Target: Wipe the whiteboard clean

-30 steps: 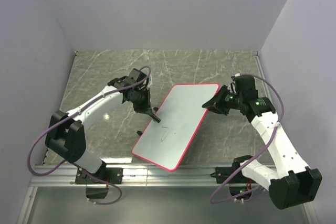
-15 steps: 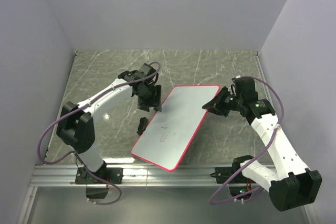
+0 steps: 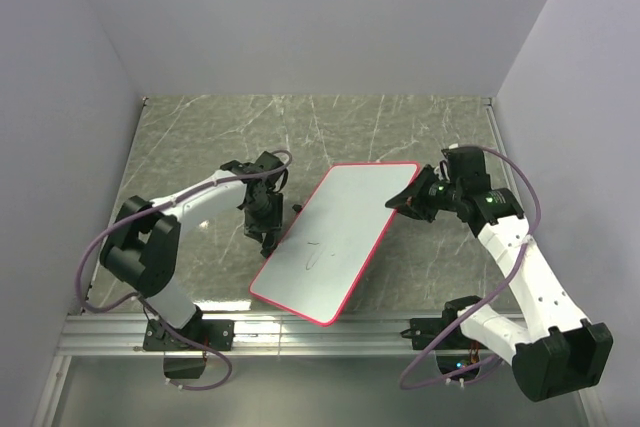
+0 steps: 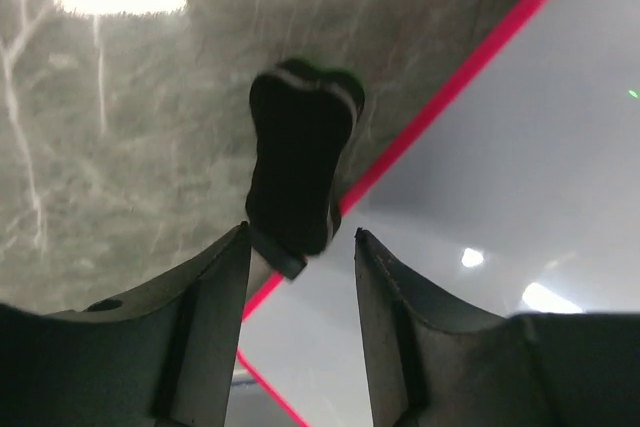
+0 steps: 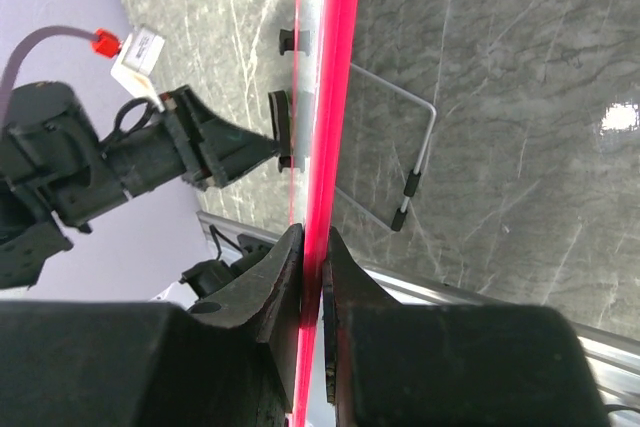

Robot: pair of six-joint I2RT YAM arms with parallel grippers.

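The grey marbled tabletop [image 3: 180, 137] is carrying the whiteboard [image 3: 335, 232], which is being kept aslant across its middle, one corner pointing toward the arm bases. The board's far right edge is being pinched by the right gripper [image 3: 408, 197], whose two fingers are being pressed together on the red rim. At the board's left edge the left gripper [image 3: 266, 229] is being held low over the tabletop with its fingers [image 4: 215, 297] apart. The near end of a dark eraser [image 4: 300, 162] is being straddled by them; whether it is being touched cannot be told. The eraser is lying just beside the red rim. A faint scribble [image 3: 317, 253] is showing on the board's near half.
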